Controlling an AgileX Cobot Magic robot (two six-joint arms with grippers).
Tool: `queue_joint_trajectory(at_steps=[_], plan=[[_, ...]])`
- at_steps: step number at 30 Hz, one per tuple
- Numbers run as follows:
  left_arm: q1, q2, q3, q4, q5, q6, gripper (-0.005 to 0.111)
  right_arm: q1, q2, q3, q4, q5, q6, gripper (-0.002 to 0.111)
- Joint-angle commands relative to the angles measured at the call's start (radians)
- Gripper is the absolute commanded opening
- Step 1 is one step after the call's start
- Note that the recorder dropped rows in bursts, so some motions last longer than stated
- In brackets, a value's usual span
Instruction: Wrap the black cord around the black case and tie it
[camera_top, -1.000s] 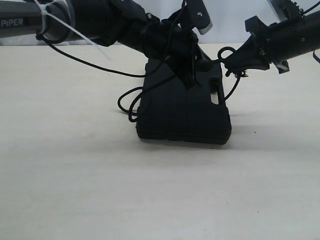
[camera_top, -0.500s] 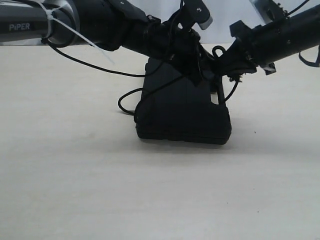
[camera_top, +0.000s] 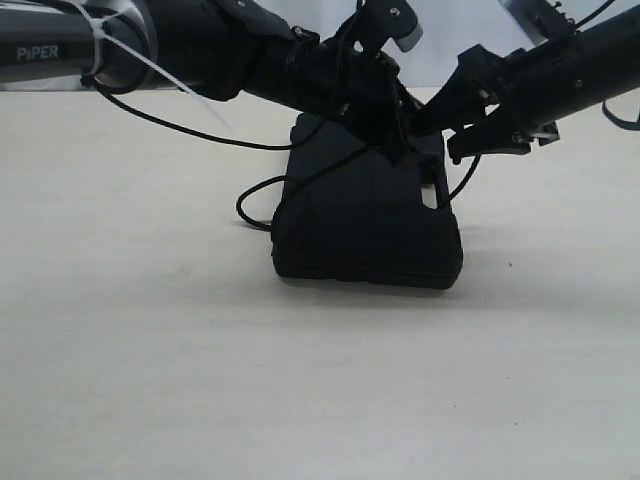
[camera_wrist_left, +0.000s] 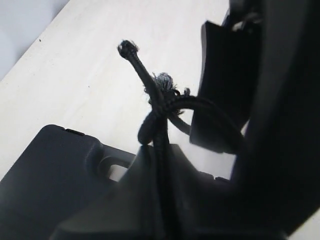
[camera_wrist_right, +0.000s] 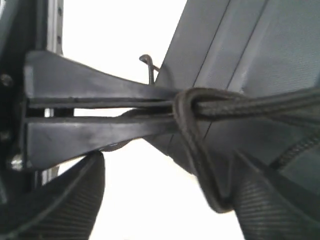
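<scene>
Exterior cam: raised above the table, looking down at a slant on the black case (camera_top: 365, 225) from the front, mid distance, both arms coming in above the case. Left wrist cam: v. close, looking down past its gripper at the case (camera_wrist_left: 45, 175) corner w/ the cord (camera_wrist_left: 155, 107) knot. Right wrist cam: v. close along its gripper fingers (camera_wrist_right: 100, 107) toward the case (camera_wrist_right: 250, 45). All 3 share the case top and the cord (camera_wrist_right: 220, 102).

I've got a pale, cream-colored tabletop (camera_top: 150, 360) filling most of the ext. view. The black case (camera_top: 365, 225) lies flat on it near center, handle slot on the right side. A slack loop of the black cord (camera_top: 258, 205) rests on the table just left of the case, prob. touching its edge.
</scene>
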Motion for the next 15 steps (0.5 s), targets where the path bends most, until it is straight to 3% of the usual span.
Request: queue_joint_trajectory(at_steps=[1, 15], plan=[[-0.001, 0.0, 0.001, -0.009, 0.011, -0.006, 0.0, -0.022, -0.035, 0.001, 0.008, 0.007, 0.005, 0.067], [-0.001, 0.0, 0.001, -0.009, 0.011, -0.006, 0.0, -0.02, -0.073, 0.001, -0.019, 0.01, 0.076, 0.07]])
